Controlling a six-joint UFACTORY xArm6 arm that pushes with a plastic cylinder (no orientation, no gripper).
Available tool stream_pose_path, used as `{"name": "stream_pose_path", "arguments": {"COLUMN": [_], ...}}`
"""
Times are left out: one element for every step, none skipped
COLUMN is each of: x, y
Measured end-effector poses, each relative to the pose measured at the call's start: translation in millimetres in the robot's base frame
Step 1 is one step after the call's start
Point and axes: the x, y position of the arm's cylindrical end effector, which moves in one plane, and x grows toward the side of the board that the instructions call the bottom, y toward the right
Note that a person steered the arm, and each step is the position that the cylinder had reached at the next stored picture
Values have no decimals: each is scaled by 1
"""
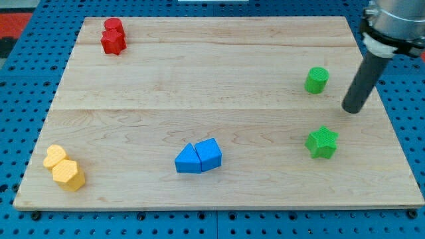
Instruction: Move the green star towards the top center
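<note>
The green star lies on the wooden board at the view's lower right. My tip is above and to the right of it, a short gap away, not touching. A green cylinder stands to the left of the rod, higher up the board, also apart from it.
Two red blocks sit touching at the top left. Two yellow blocks sit touching at the bottom left. A blue triangle and a blue block sit touching at the bottom centre. The board's right edge is near the rod.
</note>
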Motion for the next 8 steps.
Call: {"name": "stream_pose_path", "arguments": {"x": [10,47,71,79,74,42,69,83], "y": [8,24,13,-8,-60,-156,-104,-143]}}
